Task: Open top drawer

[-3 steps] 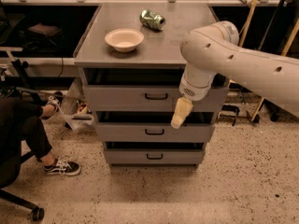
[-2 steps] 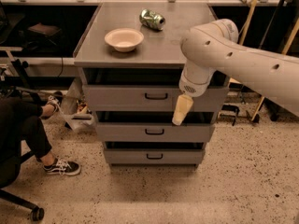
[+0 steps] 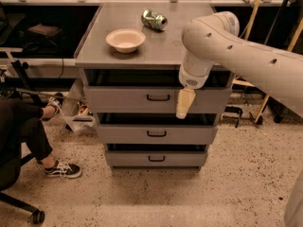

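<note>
The top drawer point(image 3: 118, 100) is the widest grey front of the cabinet, just under the tabletop, with a small black bar handle point(image 3: 158, 98) at its centre. Its front stands level with the cabinet face. My gripper point(image 3: 184, 104) hangs from the thick cream arm point(image 3: 227, 46) and points down in front of the drawer's right half, a short way right of the handle. Its tip is level with the drawer's lower edge. Whether it touches the front cannot be told.
A middle drawer point(image 3: 128, 134) and a bottom drawer point(image 3: 128, 159) sit below. A cream bowl point(image 3: 125, 39) and a crushed green can point(image 3: 154, 19) rest on the cabinet top point(image 3: 180, 41). A seated person's leg and shoe point(image 3: 62, 169) are at left. Wooden poles point(image 3: 279, 70) lean at right.
My gripper has risen a little and shifted slightly right in front of the top drawer. The drawers have not moved.
</note>
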Robot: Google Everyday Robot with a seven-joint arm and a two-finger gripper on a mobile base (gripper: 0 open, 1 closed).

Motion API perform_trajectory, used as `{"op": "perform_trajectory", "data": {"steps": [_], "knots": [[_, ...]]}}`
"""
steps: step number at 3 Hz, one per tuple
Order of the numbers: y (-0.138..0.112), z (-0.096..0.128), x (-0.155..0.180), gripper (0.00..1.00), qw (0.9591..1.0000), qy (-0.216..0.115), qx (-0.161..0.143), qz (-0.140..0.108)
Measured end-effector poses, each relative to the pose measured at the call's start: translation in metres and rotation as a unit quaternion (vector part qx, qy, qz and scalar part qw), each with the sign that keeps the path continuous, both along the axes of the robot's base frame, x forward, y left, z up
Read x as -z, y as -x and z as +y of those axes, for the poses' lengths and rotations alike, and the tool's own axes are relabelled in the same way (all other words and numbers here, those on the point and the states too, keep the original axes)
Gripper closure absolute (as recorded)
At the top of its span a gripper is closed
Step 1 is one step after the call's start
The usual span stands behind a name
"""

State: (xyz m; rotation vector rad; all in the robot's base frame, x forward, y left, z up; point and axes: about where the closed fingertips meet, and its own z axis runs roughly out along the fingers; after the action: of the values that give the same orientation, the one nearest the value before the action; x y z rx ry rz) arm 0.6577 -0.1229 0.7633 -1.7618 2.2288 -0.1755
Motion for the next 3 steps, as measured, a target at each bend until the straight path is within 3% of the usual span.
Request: {"op": "perform_trajectory", "data": {"steps": [1, 2, 3], "knots": [[0.0, 0.0, 0.0, 0.0, 1.0, 0.0, 0.0, 0.0], [-0.01, -0.004, 0.009, 0.0, 0.9996, -0.022, 0.017, -0.007], [-0.05, -0.019, 0.023, 0.0, 0.9938, -0.072, 0.068, -0.05]]}}
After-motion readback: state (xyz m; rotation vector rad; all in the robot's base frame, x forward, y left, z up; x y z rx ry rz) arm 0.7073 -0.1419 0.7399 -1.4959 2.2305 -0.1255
